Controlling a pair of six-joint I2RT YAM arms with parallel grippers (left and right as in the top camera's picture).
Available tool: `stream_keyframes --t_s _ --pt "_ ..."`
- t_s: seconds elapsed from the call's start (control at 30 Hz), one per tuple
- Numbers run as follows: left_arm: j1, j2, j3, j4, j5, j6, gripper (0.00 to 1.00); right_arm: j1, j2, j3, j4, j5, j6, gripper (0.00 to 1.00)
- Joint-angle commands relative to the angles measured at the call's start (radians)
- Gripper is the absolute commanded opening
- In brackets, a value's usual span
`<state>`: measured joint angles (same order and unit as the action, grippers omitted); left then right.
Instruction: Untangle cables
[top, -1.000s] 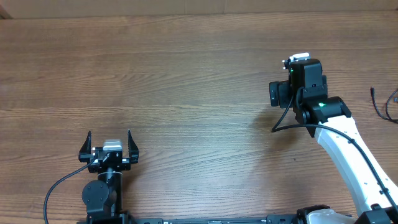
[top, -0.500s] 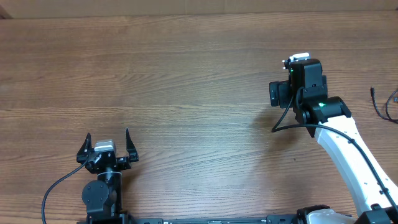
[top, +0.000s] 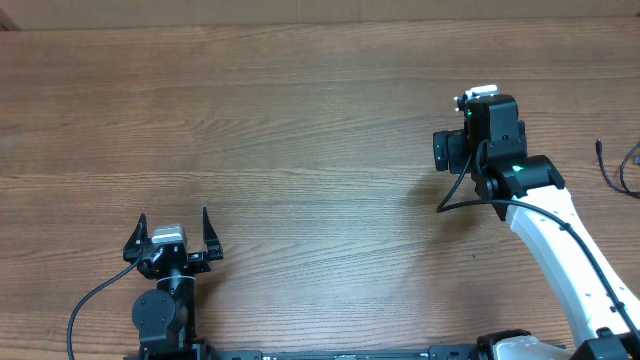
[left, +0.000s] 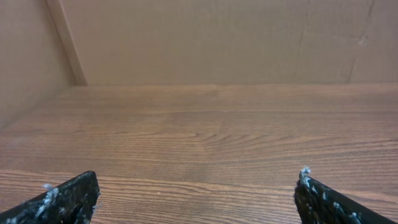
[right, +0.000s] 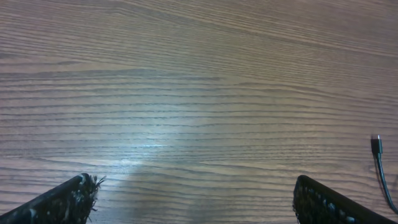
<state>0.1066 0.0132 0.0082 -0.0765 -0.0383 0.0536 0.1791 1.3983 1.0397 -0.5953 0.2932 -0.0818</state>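
From overhead, the thin black cables (top: 607, 168) lie at the far right edge of the brown wood-grain table (top: 300, 120) and run partly out of frame, so you cannot tell how they are knotted. Your right gripper (top: 488, 115) hangs near them, on their left, but not touching. Your left gripper (top: 173, 225) sits well apart at the near left, jaws spread wide and holding nothing.

In the left wrist view you see only the two black fingertips (left: 68, 199) at the bottom corners, bare table between them and a plain beige wall (left: 205, 40) behind. No cable is in reach.

The right wrist view shows its jaws also wide open and empty. One cord with its small plug end (right: 375, 144) shows at the right margin.

Expect these cords to be light and limp, and likely to slide on the smooth wood. The stiff plug, or the cord just behind it, looks the surest hold.
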Motion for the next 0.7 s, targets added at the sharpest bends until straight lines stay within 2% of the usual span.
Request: stream_keyframes --t_s 0.0,0.67 --pt "-0.002 -0.01 -0.003 0.002 0.006 -0.008 1.0 0.001 0.003 0.009 0.003 0.009 0.007 1.0" --pt "-0.002 -0.01 -0.003 0.002 0.006 -0.008 0.99 0.001 -0.028 0.009 -0.012 0.009 0.007 1.0"
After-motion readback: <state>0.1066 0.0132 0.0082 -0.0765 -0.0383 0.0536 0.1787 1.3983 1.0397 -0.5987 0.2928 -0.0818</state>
